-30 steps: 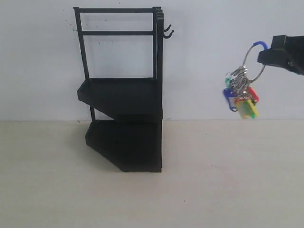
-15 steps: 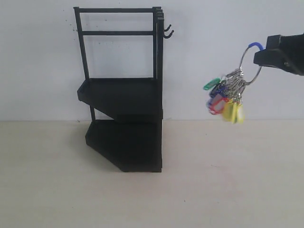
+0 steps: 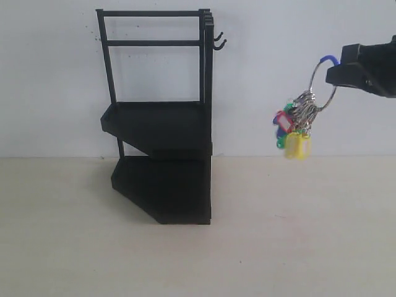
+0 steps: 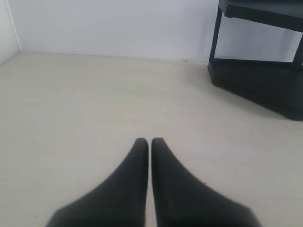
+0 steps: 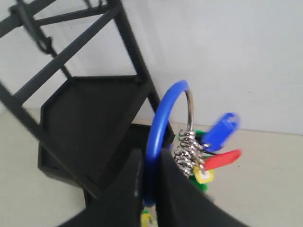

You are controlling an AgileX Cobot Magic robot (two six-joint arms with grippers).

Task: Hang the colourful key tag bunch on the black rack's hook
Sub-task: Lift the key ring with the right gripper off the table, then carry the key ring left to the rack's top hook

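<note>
The colourful key tag bunch (image 3: 296, 127) hangs in the air at the right of the exterior view, its large silver ring held by the blue sleeve (image 5: 158, 137). My right gripper (image 3: 337, 73) is shut on that sleeve; the right wrist view shows the jaws pinching it (image 5: 149, 163), with small silver rings and red, blue, yellow and green tags dangling beside. The black rack (image 3: 162, 117) stands left of centre, its two small hooks (image 3: 219, 41) at the top right corner, well left of the bunch. My left gripper (image 4: 149, 141) is shut and holds nothing, low over the table, and does not appear in the exterior view.
A white wall stands behind the rack. The pale tabletop (image 3: 297, 235) spreads around the rack's base (image 4: 265, 85). The rack's two horizontal top bars (image 3: 151, 28) run left of the hooks.
The right gripper has shifted slightly left with the bunch. The tags swung left and have now swung back under the ring. The left gripper was already shut and has not moved.
</note>
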